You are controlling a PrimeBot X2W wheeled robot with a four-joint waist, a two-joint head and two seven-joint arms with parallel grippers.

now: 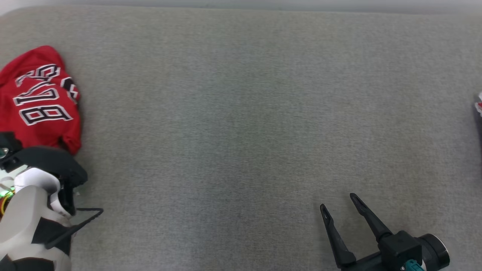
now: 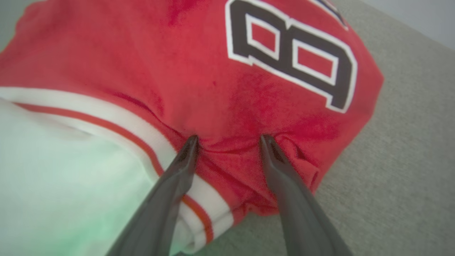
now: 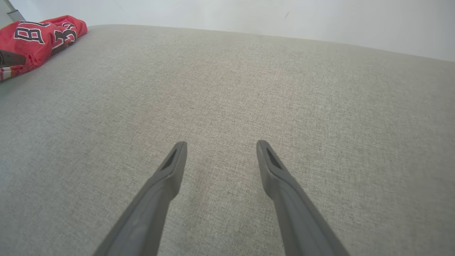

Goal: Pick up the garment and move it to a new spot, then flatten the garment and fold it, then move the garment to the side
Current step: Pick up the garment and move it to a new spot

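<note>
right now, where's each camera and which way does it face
Head view: on the head, facing down at the grey fabric surface; right jaws open lower right, left forearm lower left by the red jersey.
Left wrist view: on the left wrist, facing along open left jaws, fingertips on the jersey.
Right wrist view: on the right wrist, facing along right jaws across the surface.
Shared: all show the jersey.

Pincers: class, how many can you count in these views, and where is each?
2. The left pincer, open, has its tips on the red garment, far left; the right pincer, open, is over the grey surface, lower right.
</note>
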